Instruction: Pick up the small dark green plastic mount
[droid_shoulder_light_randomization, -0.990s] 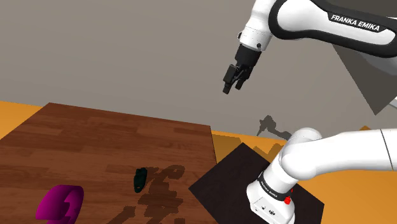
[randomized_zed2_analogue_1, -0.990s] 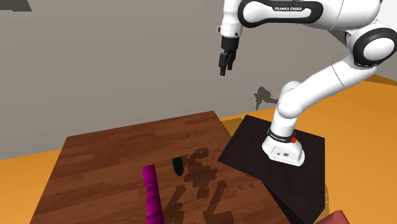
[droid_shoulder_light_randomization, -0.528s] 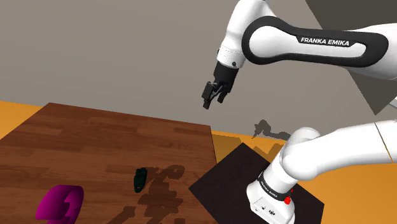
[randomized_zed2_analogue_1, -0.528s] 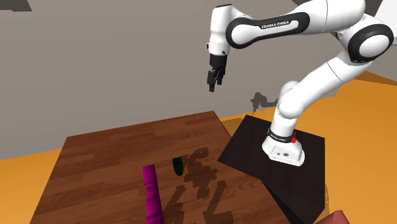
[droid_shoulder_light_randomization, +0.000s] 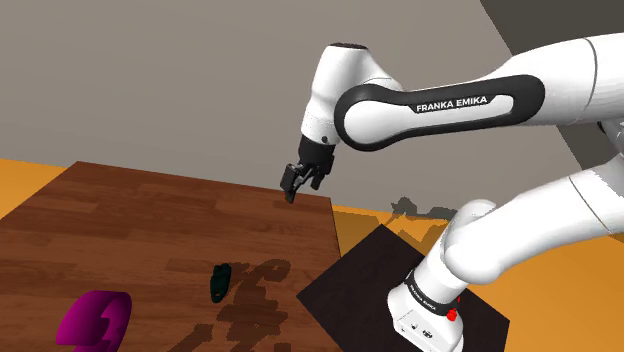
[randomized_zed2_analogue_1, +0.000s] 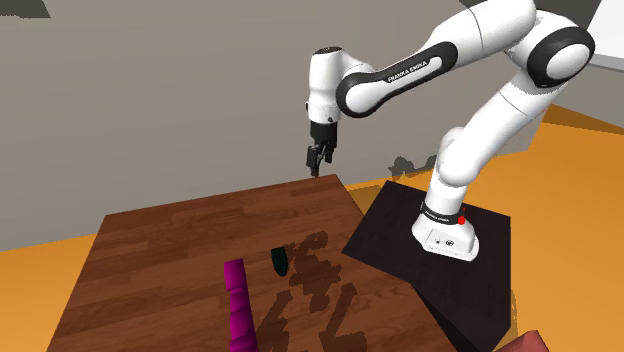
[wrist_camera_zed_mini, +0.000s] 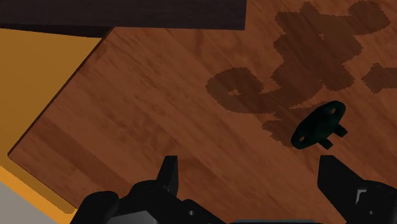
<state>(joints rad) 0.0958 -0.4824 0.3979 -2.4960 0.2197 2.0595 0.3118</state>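
The small dark green mount (droid_shoulder_light_randomization: 219, 283) lies flat on the brown wooden table (droid_shoulder_light_randomization: 150, 220), near the edge that faces the stand. From the second exterior view, the mount (randomized_zed2_analogue_1: 280, 261) sits just beside a magenta object. My black gripper (droid_shoulder_light_randomization: 291, 190) hangs open and empty high above the table's far corner, well apart from the mount. It appears in the second exterior view as the gripper (randomized_zed2_analogue_1: 314, 165) over the table's back edge. In the wrist view the gripper (wrist_camera_zed_mini: 251, 181) has its fingers (wrist_camera_zed_mini: 168, 175) spread, and the mount (wrist_camera_zed_mini: 318, 124) lies on the wood ahead of the other finger, in the arm's shadow.
A magenta curved object (droid_shoulder_light_randomization: 95, 320) stands on the table (randomized_zed2_analogue_1: 180, 250) near the mount; it is the magenta object (randomized_zed2_analogue_1: 237, 305) in the second exterior view. The black stand (droid_shoulder_light_randomization: 370, 270) adjoins the table's edge. Orange floor (randomized_zed2_analogue_1: 40, 270) surrounds the table, with a grey wall behind.
The arm has swung down and toward the shoulder view's left, bringing the gripper from high above the stand to just over the table's far corner. The mount and magenta object have not moved.
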